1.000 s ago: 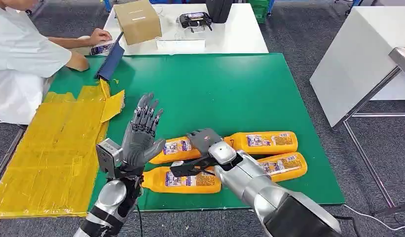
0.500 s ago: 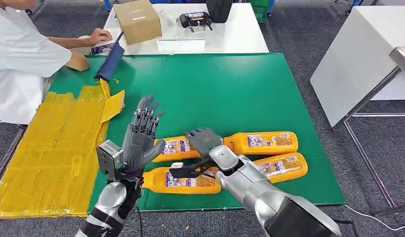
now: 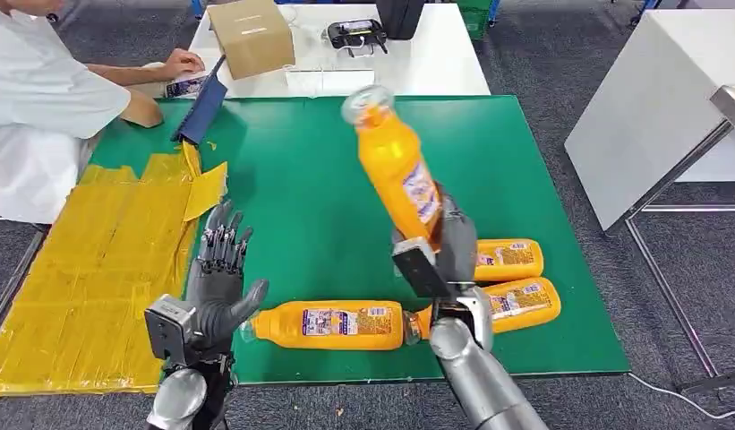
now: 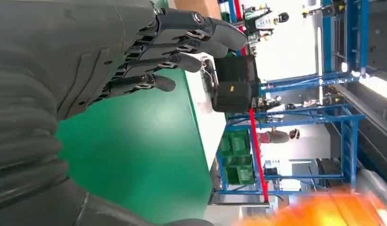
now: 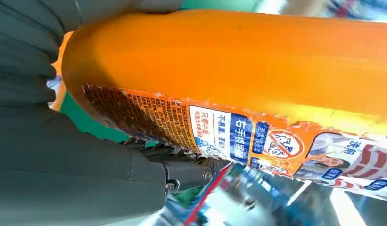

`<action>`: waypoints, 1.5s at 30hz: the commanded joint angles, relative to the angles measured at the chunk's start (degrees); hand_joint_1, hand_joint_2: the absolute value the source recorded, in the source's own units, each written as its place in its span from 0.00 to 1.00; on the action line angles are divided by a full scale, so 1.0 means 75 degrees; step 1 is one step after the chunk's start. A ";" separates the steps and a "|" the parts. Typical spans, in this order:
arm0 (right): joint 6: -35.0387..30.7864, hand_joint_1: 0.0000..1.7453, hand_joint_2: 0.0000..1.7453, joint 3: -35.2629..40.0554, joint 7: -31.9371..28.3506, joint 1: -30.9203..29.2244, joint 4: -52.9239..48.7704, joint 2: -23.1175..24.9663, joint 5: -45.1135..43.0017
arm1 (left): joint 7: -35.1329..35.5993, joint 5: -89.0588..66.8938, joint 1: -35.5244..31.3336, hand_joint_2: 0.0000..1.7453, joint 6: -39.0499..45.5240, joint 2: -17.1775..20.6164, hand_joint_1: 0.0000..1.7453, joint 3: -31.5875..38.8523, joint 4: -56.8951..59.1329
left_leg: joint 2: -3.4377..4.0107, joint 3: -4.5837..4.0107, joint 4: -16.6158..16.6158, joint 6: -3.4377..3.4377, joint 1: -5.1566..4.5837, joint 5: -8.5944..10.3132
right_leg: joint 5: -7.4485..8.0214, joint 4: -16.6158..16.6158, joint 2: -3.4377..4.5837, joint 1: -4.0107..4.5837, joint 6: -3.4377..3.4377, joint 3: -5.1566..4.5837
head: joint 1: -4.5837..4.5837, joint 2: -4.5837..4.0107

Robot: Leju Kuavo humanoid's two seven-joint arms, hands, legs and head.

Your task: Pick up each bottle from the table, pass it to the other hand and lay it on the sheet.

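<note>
My right hand (image 3: 453, 242) grips an orange bottle (image 3: 397, 166) by its lower end and holds it well above the green table (image 3: 328, 179), cap end tilted up and away. Up close, the right wrist view has the same bottle (image 5: 257, 75) with its printed label against the right hand (image 5: 50, 141). My left hand (image 3: 216, 282) stands open with its fingers (image 4: 182, 42) spread, near the table's front left. Three more orange bottles lie on the green: one near the front (image 3: 332, 322), two at the right (image 3: 511, 258) (image 3: 523, 298). The yellow sheet (image 3: 95, 269) lies on the left part of the table.
A person in a white shirt (image 3: 41, 98) leans at the far left corner beside a dark tablet (image 3: 200, 112). Behind stands a white table (image 3: 346, 54) with a cardboard box (image 3: 250, 36) and a black device (image 3: 354, 34). Another white table (image 3: 650, 98) stands to the right.
My right hand has taken one bottle off the table and raised it high, cap end up. My left hand has dropped lower and moved a little to the left, still open.
</note>
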 commanded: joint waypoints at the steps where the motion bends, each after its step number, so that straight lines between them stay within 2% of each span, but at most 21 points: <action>1: 0.0432 1.00 1.00 -0.1047 -0.0225 0.1094 -0.2382 -0.0094 -0.1037 | 0.0005 -0.0197 0.0536 1.00 0.0113 0.0211 0.00 0.0352 -0.0535 | -0.0016 0.0048 0.0006 -0.0016 0.0013 -0.0030 | -0.0029 0.0003 0.0033 0.0005 -0.0017 0.0052 | -0.0003 0.0000; 3: 0.0641 1.00 1.00 -0.1063 -0.0092 0.1015 -0.2219 -0.0076 -0.1316 | 0.0011 -0.0218 0.0546 1.00 0.0122 0.0208 0.00 0.0339 -0.0557 | -0.0005 0.0020 0.0001 -0.0010 0.0007 -0.0014 | -0.0011 -0.0001 0.0025 0.0003 -0.0010 0.0019 | -0.0003 0.0000; 5: 0.1204 1.00 1.00 -0.0872 -0.0202 0.0970 -0.2084 -0.0028 -0.1764 | 0.0029 -0.0241 0.0530 1.00 0.0137 0.0223 0.00 0.0316 -0.0539 | -0.0004 0.0027 0.0000 -0.0014 0.0009 -0.0018 | -0.0013 -0.0001 0.0032 0.0004 -0.0011 0.0023 | -0.0003 0.0000; 6: 0.1791 1.00 1.00 -0.0486 -0.0274 0.0925 -0.2024 -0.0116 -0.1867 | 0.0039 -0.0244 0.0488 1.00 0.0122 0.0239 0.00 0.0293 -0.0500 | -0.0004 0.0042 0.0008 -0.0018 0.0015 -0.0028 | -0.0021 0.0002 0.0044 0.0007 -0.0016 0.0039 | -0.0003 0.0000; 9: 0.1908 1.00 1.00 -0.0156 -0.0282 0.0884 -0.1931 -0.0035 -0.1851 | 0.0049 -0.0236 0.0428 1.00 0.0110 0.0246 0.00 0.0275 -0.0445 | 0.0010 0.0036 0.0001 -0.0017 0.0013 -0.0022 | -0.0013 -0.0001 0.0051 0.0006 -0.0014 0.0029 | -0.0003 0.0000; 11: 0.2660 1.00 1.00 0.0622 -0.0417 0.0730 -0.1742 -0.0157 -0.1779 | 0.0033 -0.0170 0.0266 1.00 -0.0005 0.0269 0.00 0.0196 -0.0302 | 0.0012 0.0044 0.0002 -0.0018 0.0014 -0.0027 | -0.0017 -0.0002 0.0058 0.0007 -0.0016 0.0036 | -0.0003 0.0000; 13: 0.2896 1.00 1.00 0.1427 -0.0424 0.0503 -0.1371 -0.0109 -0.1397 | 0.0014 -0.0140 0.0112 1.00 -0.0062 0.0258 0.00 0.0120 -0.0169 | 0.0009 0.0021 -0.0003 -0.0012 0.0010 -0.0010 | -0.0005 -0.0002 0.0037 0.0005 -0.0010 0.0014 | -0.0003 0.0000; 15: 0.3092 1.00 1.00 0.2128 -0.0401 0.0223 -0.0986 -0.0150 -0.1165 | 0.0005 -0.0092 -0.0042 1.00 -0.0114 0.0255 0.00 0.0048 -0.0048 | 0.0025 0.0033 -0.0001 -0.0014 0.0012 -0.0015 | -0.0006 -0.0002 0.0060 0.0007 -0.0014 0.0023 | 0.0000 0.0000; 17: 0.3083 1.00 1.00 0.2154 -0.0397 0.0227 -0.0968 -0.0132 -0.1145 | 0.0005 -0.0093 -0.0065 1.00 -0.0114 0.0245 0.00 0.0045 -0.0051 | 0.0035 0.0053 -0.0003 -0.0018 0.0014 -0.0023 | -0.0011 -0.0003 0.0079 0.0007 -0.0019 0.0039 | -0.0003 0.0000; 20: 0.3101 1.00 1.00 0.2116 -0.0392 0.0202 -0.0946 -0.0201 -0.1157 | 0.0005 -0.0092 -0.0048 1.00 -0.0114 0.0255 0.00 0.0048 -0.0037 | 0.0005 0.0030 -0.0011 -0.0010 0.0008 -0.0004 | -0.0007 -0.0008 0.0024 0.0003 -0.0009 0.0024 | -0.0003 0.0000; 23: 0.3453 1.00 1.00 0.2602 -0.0159 -0.0074 -0.0557 -0.0336 -0.0740 | -0.0002 0.0029 -0.0139 1.00 -0.0309 0.0279 0.00 -0.0035 0.0009 | 0.0011 0.0058 -0.0002 -0.0012 0.0017 -0.0020 | -0.0017 -0.0011 0.0051 0.0007 -0.0013 0.0055 | -0.0003 0.0000; 27: 0.3130 1.00 1.00 0.2967 0.0012 -0.0442 0.0506 -0.0115 0.0045 | -0.0008 0.0007 -0.0256 1.00 -0.0385 0.0268 0.00 -0.0211 -0.0014 | 0.0013 0.0040 -0.0011 -0.0010 0.0012 -0.0005 | -0.0004 -0.0014 0.0040 0.0005 -0.0012 0.0035 | 0.0000 0.0000; 33: 0.3105 1.00 1.00 0.2998 0.0015 -0.0436 0.0547 -0.0084 0.0080 | -0.0008 0.0008 -0.0265 1.00 -0.0384 0.0265 0.00 -0.0216 -0.0011 | 0.0010 0.0051 -0.0008 -0.0012 0.0013 -0.0013 | -0.0013 -0.0012 0.0045 0.0006 -0.0015 0.0048 | 0.0000 0.0000; 37: 0.3205 1.00 1.00 0.3781 0.0351 -0.0700 0.1146 -0.0045 0.1078 | 0.0037 0.0036 -0.0338 1.00 -0.0459 0.0258 0.00 -0.0216 0.0032 | 0.0012 0.0040 -0.0009 -0.0010 0.0010 -0.0009 | -0.0008 -0.0009 0.0038 0.0004 -0.0011 0.0034 | -0.0003 0.0000; 45: 0.3226 1.00 1.00 0.3931 0.0344 -0.0804 0.1650 0.0077 0.1085 | 0.0040 0.0043 -0.0342 1.00 -0.0508 0.0255 0.00 -0.0242 0.0032 | 0.0005 0.0044 -0.0004 -0.0011 0.0015 -0.0011 | -0.0013 -0.0009 0.0035 0.0007 -0.0013 0.0041 | 0.0006 0.0000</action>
